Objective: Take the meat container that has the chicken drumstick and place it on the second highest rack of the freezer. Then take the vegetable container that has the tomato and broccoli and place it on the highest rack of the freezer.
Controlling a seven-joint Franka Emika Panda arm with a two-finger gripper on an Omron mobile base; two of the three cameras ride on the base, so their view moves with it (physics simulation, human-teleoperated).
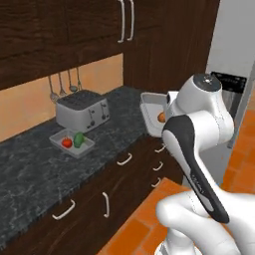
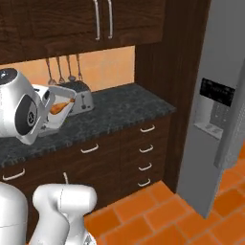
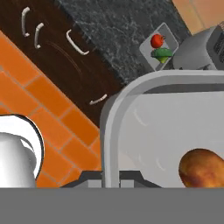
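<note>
One pale grey plastic tray (image 2: pixel 56 115) with the orange-brown chicken drumstick (image 2: pixel 60 107) is what your pincer (image 3: pixel 111 177) grips by its rim, lifted above the dark speckled countertop (image 2: pixel 115 112) (tall light-grey freezer (image 2: pixel 217 95) stands well apart).

Robot arm (image 1: pixel 199 149): glossy white rounded shells, dark grey joint bands, dark round end cap, faint grey lettering on the band.
</note>
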